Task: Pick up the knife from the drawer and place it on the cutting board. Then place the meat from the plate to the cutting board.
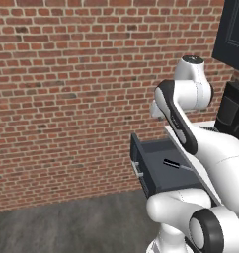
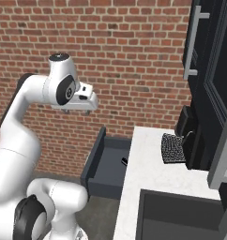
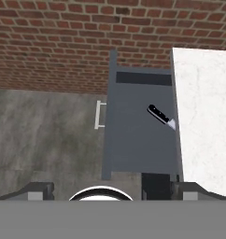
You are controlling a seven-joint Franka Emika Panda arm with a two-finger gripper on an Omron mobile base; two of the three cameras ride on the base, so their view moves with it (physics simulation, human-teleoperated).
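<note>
In the left base view, the drawer (image 1: 163,170) stands pulled out from under the white counter (image 1: 190,129), its flat front facing the brick wall (image 1: 72,99) on the left and its silver bar handle (image 1: 137,169) on that front. The knife (image 1: 175,164) lies flat on the drawer floor, toward the counter side, black handle to the left and blade pointing right, its tip close to the counter edge. The white arm rises at the right and folds over the drawer; the hand itself is hidden behind the arm's links here.

In the right base view, the drawer (image 2: 108,164) juts out to the left of the counter (image 2: 148,173). Just the dark end of the knife (image 2: 124,161) peeks out at the counter's edge. The gripper (image 2: 78,111) hangs high above the open drawer, well apart from it, nothing between its fingers. A dark sink basin (image 2: 176,215) sits in the near part of the counter, and a black perforated object (image 2: 173,147) leans against the dark cabinets (image 2: 209,70) on the right.

In the hand view, the camera looks straight down into the drawer (image 3: 140,135). The knife (image 3: 160,115) lies diagonally near its right side, blade tip almost under the counter (image 3: 203,116) rim. The handle (image 3: 100,115) shows pale on the left front, over grey floor (image 3: 45,135). The two fingertips (image 3: 38,190) stand far apart at the bottom, spread wide and empty.
</note>
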